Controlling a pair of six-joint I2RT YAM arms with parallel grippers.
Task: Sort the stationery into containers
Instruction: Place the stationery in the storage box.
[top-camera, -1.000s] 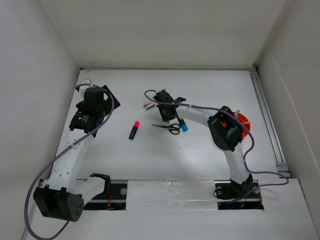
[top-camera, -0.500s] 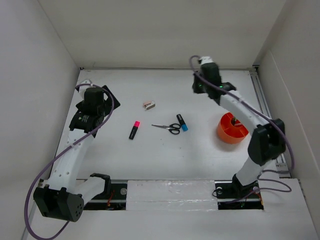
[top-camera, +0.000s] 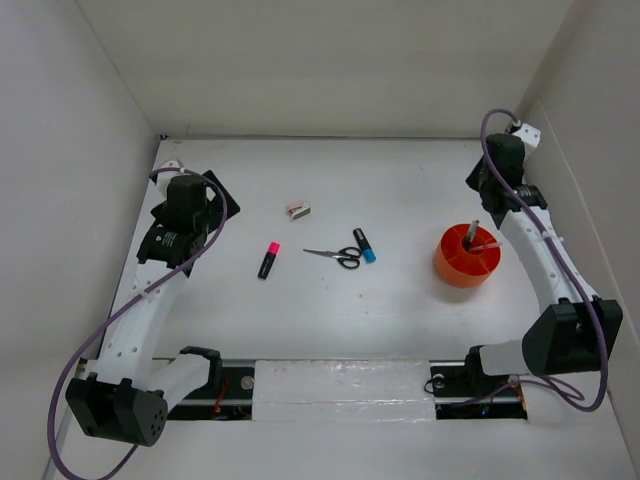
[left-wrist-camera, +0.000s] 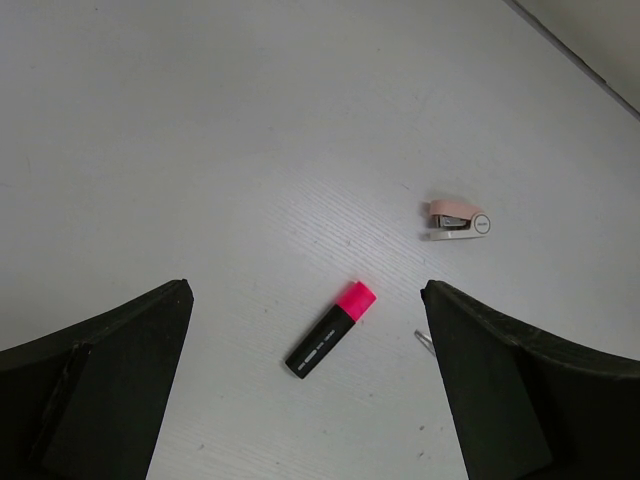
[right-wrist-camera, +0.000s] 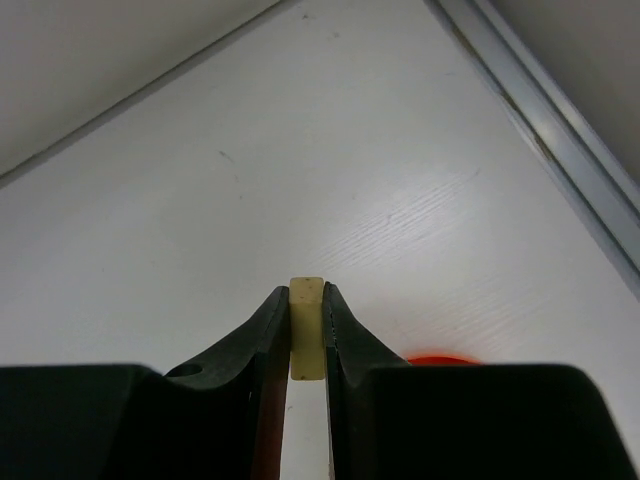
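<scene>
Tan eraser (right-wrist-camera: 306, 342) pinched narrow in my right gripper (right-wrist-camera: 306, 298), over the worktop's (top-camera: 400, 185) far-right corner. Orange cup (top-camera: 455, 274) lies nearward, probably just behind my fingertips. Left arm well apart.

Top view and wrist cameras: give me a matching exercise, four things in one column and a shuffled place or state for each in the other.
Things
1. pink-capped marker
2. scissors
3. orange cup
4. tan eraser

Places or states
A. pinched in the right gripper
B. lying right beside the blue-capped marker
C. holding pens
D. seen between the fingers of the open left gripper

Pairs: 1-D, 2-B, 3-C, 4-A
</scene>
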